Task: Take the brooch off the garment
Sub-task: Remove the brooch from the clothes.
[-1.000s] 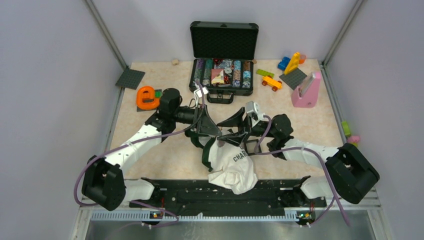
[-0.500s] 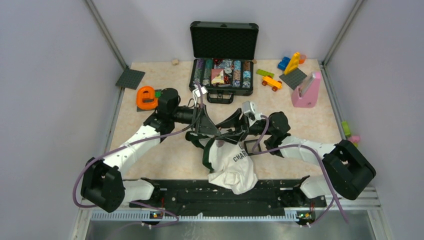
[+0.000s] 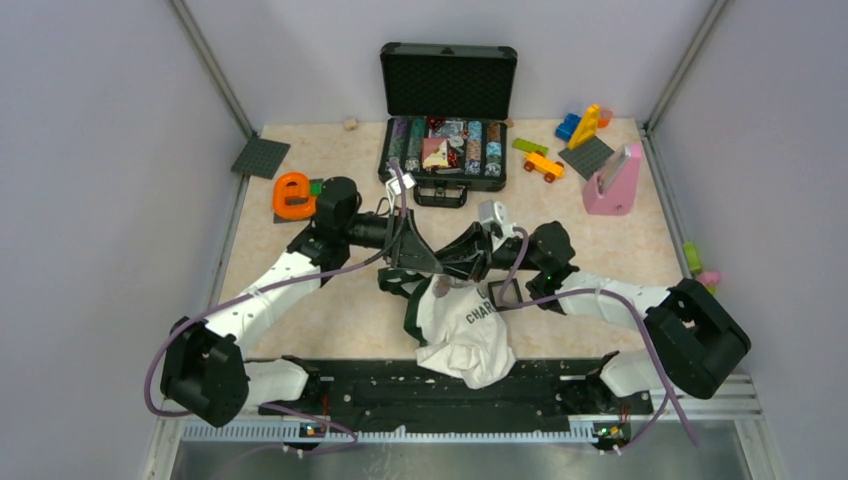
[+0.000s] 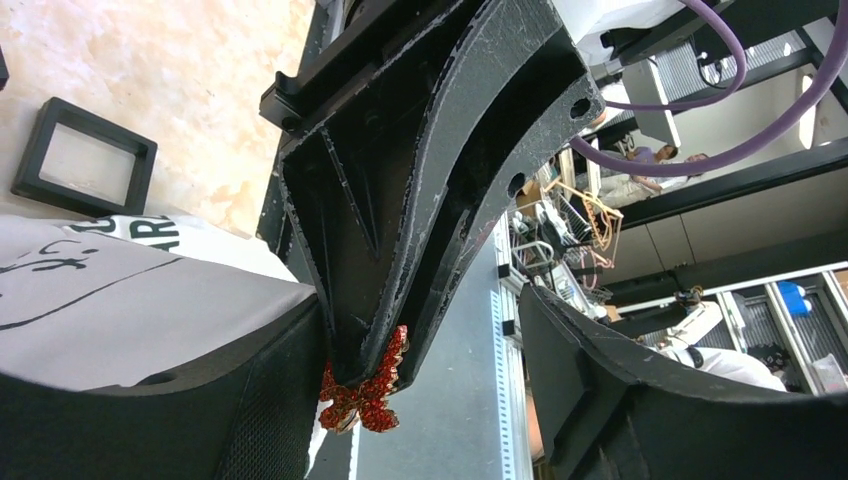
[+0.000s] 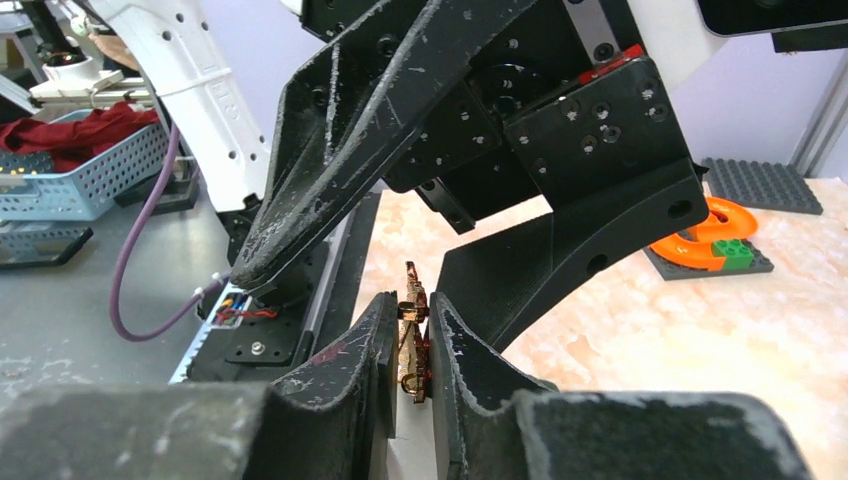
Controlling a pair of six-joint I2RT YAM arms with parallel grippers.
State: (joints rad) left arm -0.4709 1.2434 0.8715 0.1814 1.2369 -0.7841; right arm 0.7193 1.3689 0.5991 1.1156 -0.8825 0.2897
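The brooch [image 4: 362, 392], a tiny red jewelled pin, is pinched edge-on between my right gripper's [image 5: 412, 306] two fingertips, which are shut on it [image 5: 411, 345]. In the left wrist view those fingers [image 4: 440, 200] reach down between my left gripper's [image 4: 420, 400] jaws, which stand wide open on either side. The brooch lies close against the left gripper's left finger [image 4: 150, 400]. The white garment [image 3: 465, 335] with dark lettering lies crumpled below both grippers [image 3: 440, 265]. Whether the pin is still fastened to the cloth [image 4: 120, 300] is hidden.
An open black case [image 3: 447, 110] of small items stands at the back. An orange letter "e" [image 3: 292, 195] and a dark baseplate [image 3: 260, 157] are at the left. Toy bricks, an orange car [image 3: 543, 165] and a pink stand [image 3: 612, 182] are at the right. A small black frame [image 4: 85, 160] lies beside the garment.
My right gripper has slid left into the left gripper's jaws and closed on the brooch. The left gripper's jaws have spread wider.
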